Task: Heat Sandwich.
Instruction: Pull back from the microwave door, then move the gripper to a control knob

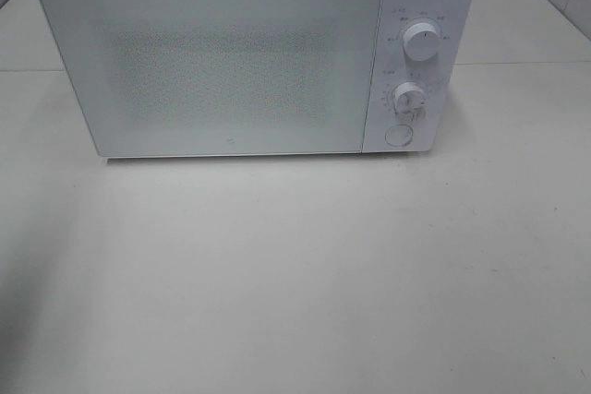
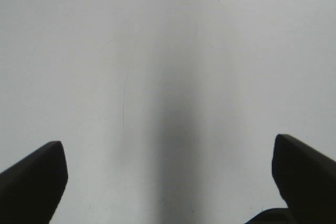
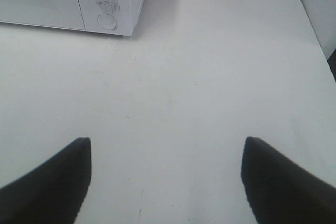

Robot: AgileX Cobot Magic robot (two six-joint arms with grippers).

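The sandwich is out of view in every frame. A white microwave stands at the back of the table with its door closed; two knobs and a round button sit on its right panel. Neither arm shows in the exterior high view. My left gripper is open over bare white tabletop, nothing between its dark fingers. My right gripper is open too and empty, with the microwave's lower right corner some way ahead of it.
The table is a pale plain surface in front of the microwave. A grey wall rises along the table's right side.
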